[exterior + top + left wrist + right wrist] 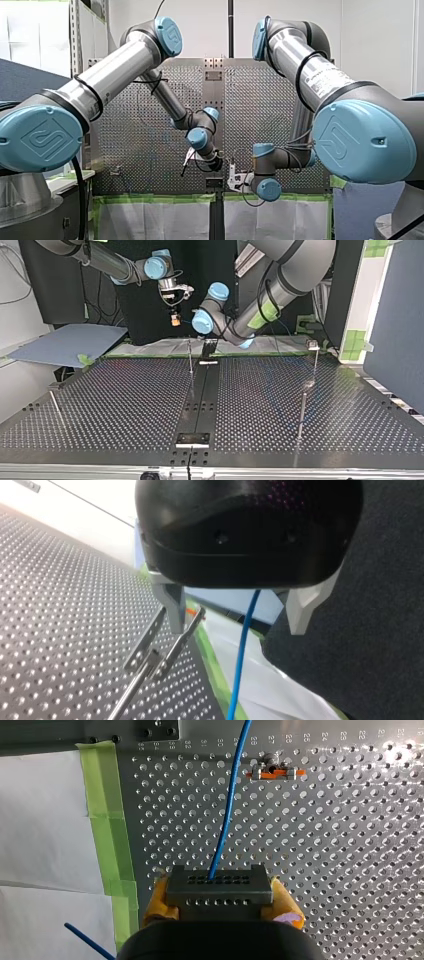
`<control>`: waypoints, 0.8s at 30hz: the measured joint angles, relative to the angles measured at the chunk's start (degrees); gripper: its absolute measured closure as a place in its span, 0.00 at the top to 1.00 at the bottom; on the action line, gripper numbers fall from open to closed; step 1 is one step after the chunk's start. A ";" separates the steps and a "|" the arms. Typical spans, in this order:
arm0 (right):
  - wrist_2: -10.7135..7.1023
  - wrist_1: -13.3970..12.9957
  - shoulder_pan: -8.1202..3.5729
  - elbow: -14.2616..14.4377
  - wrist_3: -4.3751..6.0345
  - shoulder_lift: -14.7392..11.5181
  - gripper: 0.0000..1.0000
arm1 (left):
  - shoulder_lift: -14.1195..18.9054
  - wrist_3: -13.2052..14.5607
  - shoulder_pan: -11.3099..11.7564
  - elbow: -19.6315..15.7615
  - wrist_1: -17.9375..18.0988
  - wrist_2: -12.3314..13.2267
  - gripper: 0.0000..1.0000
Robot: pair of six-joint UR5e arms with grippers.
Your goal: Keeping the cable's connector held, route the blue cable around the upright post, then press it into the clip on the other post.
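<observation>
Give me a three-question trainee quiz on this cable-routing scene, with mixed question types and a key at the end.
1. True or false: my right pincer is shut on the grey connector.
2. In the left wrist view, the blue cable runs: A) between the open fingers of my left pincer; B) twice around a post; C) flat along the table.
3. Fill in: the tape along the edge of the perforated table is ____.
Key: 1 true; 2 A; 3 green.

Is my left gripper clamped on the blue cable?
No, my left gripper has its fingers wide apart, and the blue cable runs between them touching neither.
</observation>
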 joint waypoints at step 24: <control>-1.02 -0.87 0.02 0.00 1.31 0.00 0.00 | 0.03 4.50 -1.53 0.00 0.52 -1.86 1.00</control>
